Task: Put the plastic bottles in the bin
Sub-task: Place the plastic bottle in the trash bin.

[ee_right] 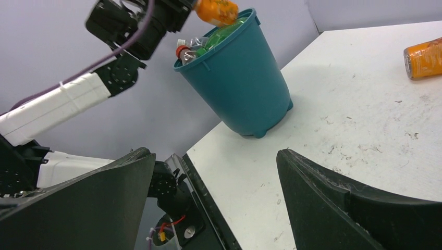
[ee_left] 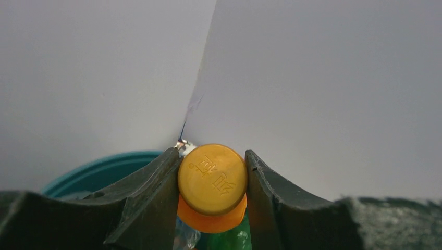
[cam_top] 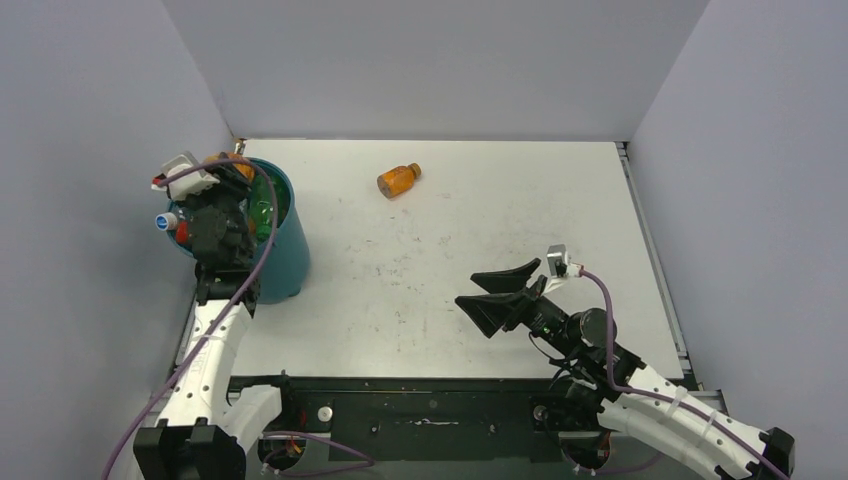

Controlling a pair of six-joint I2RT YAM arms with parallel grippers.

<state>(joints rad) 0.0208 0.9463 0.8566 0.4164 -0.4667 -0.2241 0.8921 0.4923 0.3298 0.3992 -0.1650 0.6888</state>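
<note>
Bin (cam_top: 290, 252) at left edge of table (cam_top: 400, 290) — loose bottle (cam_top: 398, 180) (orange) well apart.

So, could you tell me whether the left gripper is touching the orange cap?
Touching: the left wrist view shows the left gripper clamping the orange cap between both fingers.

I see white shells and black joints on my left arm (cam_top: 214, 347) and right arm (cam_top: 690, 420), purple cables (cam_top: 607, 305) along both, black fingers (cam_top: 505, 278).
</note>
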